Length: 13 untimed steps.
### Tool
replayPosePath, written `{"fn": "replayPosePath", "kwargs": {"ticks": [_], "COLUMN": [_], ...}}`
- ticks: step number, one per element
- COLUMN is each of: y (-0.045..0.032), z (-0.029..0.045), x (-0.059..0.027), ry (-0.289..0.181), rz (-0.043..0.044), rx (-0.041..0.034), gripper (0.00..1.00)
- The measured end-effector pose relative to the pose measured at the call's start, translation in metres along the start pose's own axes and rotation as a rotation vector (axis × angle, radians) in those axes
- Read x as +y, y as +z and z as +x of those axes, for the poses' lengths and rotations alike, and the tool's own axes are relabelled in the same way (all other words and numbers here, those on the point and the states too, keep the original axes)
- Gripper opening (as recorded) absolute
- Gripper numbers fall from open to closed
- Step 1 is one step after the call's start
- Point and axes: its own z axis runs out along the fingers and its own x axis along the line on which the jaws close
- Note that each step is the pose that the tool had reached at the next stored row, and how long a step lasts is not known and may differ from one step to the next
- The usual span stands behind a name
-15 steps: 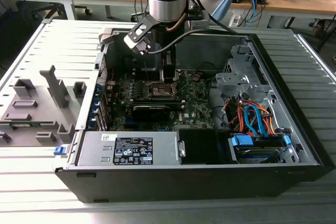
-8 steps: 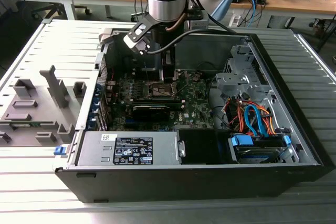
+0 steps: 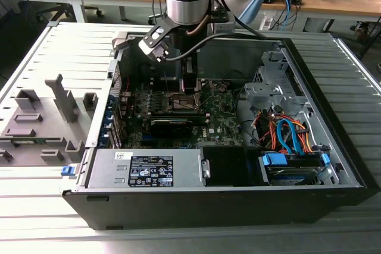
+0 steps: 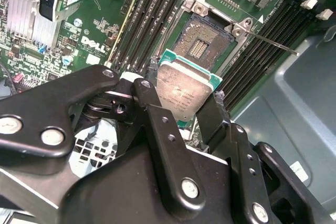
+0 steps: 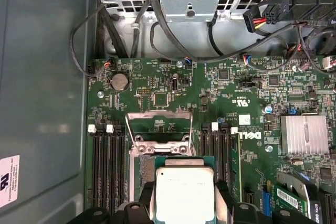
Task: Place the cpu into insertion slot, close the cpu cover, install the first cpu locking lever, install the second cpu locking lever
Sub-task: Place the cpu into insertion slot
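Observation:
In both wrist views my gripper (image 4: 184,95) (image 5: 185,200) is shut on the cpu (image 4: 181,90) (image 5: 184,195), a flat square chip with a pale metal face, held by two opposite edges. The chip hangs just above the motherboard, beside and partly over the insertion slot (image 4: 202,43) (image 5: 146,169), a dark square socket that lies bare. The cpu cover (image 5: 157,114), a thin silvery frame, stands swung up off the socket. A thin locking lever (image 4: 273,43) sticks out from the socket's corner. In the exterior view the gripper (image 3: 187,81) reaches down into the open computer case over the socket (image 3: 181,102).
Memory slots (image 5: 107,166) flank the socket on both sides. A black graphics card (image 3: 172,124) lies near it, with a finned heatsink (image 5: 304,135) on the board. The case walls (image 3: 333,147), a power supply (image 3: 149,168) and a cabled drive cage (image 3: 286,135) hem in the board.

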Motion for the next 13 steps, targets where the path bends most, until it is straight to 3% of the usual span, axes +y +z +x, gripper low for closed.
{"fn": "replayPosePath", "kwargs": {"ticks": [11,13], "y": [0.0004,0.0034], "z": [0.0,0.0002], "x": [-0.002,-0.0045], "ry": [0.0,0.0], "rz": [-0.0001,0.0], "rx": [0.0,0.0], "gripper": [0.54,0.54]}}
